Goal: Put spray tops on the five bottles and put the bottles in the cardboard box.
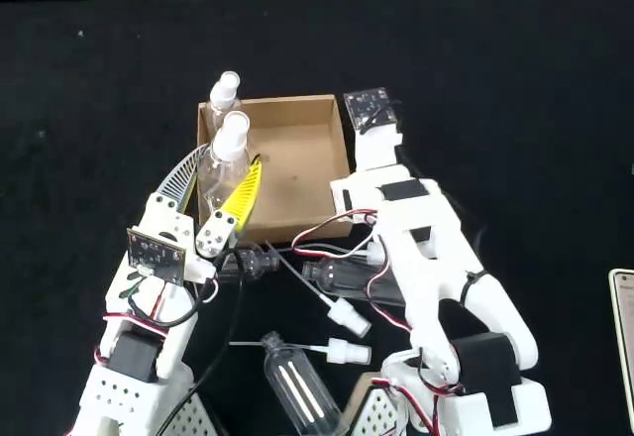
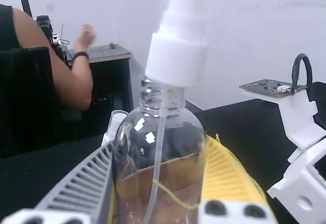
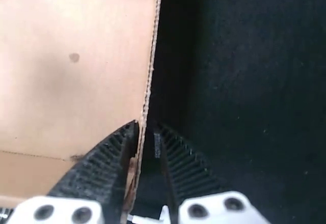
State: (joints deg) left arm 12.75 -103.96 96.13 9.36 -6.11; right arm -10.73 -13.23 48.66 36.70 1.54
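The open cardboard box (image 1: 287, 163) sits mid-table. My left gripper (image 1: 228, 173), with one grey and one yellow finger, is shut on an upright clear bottle (image 1: 224, 163) that has a white spray top (image 2: 178, 40). It holds the bottle at the box's left wall. A second capped bottle (image 1: 225, 91) stands at the box's far left corner. My right gripper (image 3: 145, 131) straddles the box's right wall (image 3: 151, 71), its black fingers closed on the cardboard edge.
In front of the box lie two uncapped bottles (image 1: 253, 261) (image 1: 342, 279) and a clear one (image 1: 294, 384). Three loose spray tops with tubes (image 1: 347, 315) (image 1: 347, 352) lie between them. A flat device (image 1: 622, 329) rests at the right edge.
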